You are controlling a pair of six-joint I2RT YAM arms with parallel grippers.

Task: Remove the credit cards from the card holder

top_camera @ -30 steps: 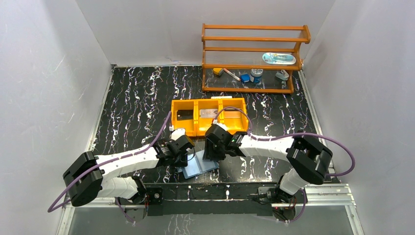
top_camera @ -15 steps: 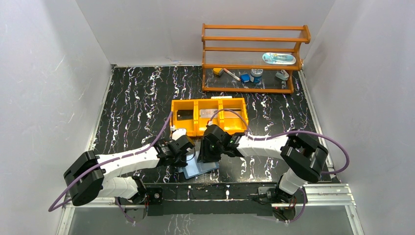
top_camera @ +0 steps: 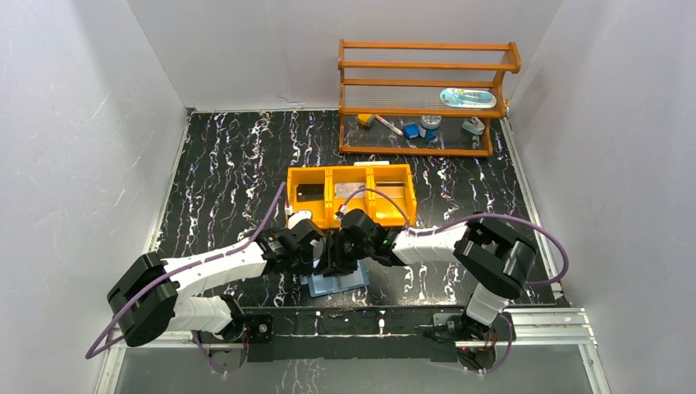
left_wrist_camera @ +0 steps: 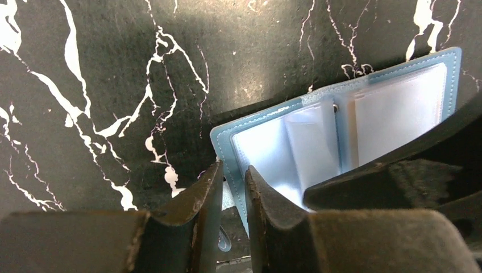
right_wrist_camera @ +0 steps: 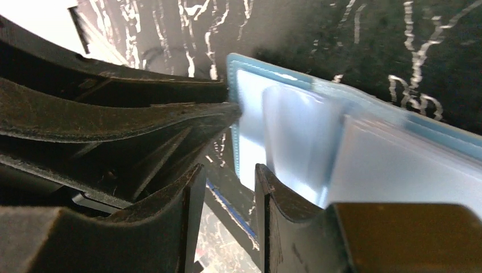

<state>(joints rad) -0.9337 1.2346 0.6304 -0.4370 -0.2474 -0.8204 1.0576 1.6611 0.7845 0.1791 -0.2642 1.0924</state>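
- The card holder [top_camera: 338,283] lay spread open on the desk [top_camera: 230,164] near its front edge, pale inside facing up, just in front of the orange tray [top_camera: 348,169].
- The left fingers [left_wrist_camera: 199,210] stood almost together, with the stitched edge of the left leaf running between their tips. They appeared to be pinching that edge, probably to anchor the holder so it would not slide or fold.
- The right fingers [right_wrist_camera: 182,210] reached in from the other side, partly parted, at the near corner of the same leaf and close against the left pair. One fingertip lay over a clear sleeve; whether they had hold of anything could not be told.
- Bringing both arms to one corner suited a brace-and-pull: one side holding the soft leaf down while the other worked at a sleeve.
- Three credit cards [top_camera: 350,190], one silvery, one dark and one orange, sat in separate tray compartments, so the tray looked like the drop-off spot.
- The sleeves in the wrist views looked pale and bare, with no card colour showing; any card left inside was hidden.
- By that reading the task was well along, with the remaining sleeves yet to be checked.
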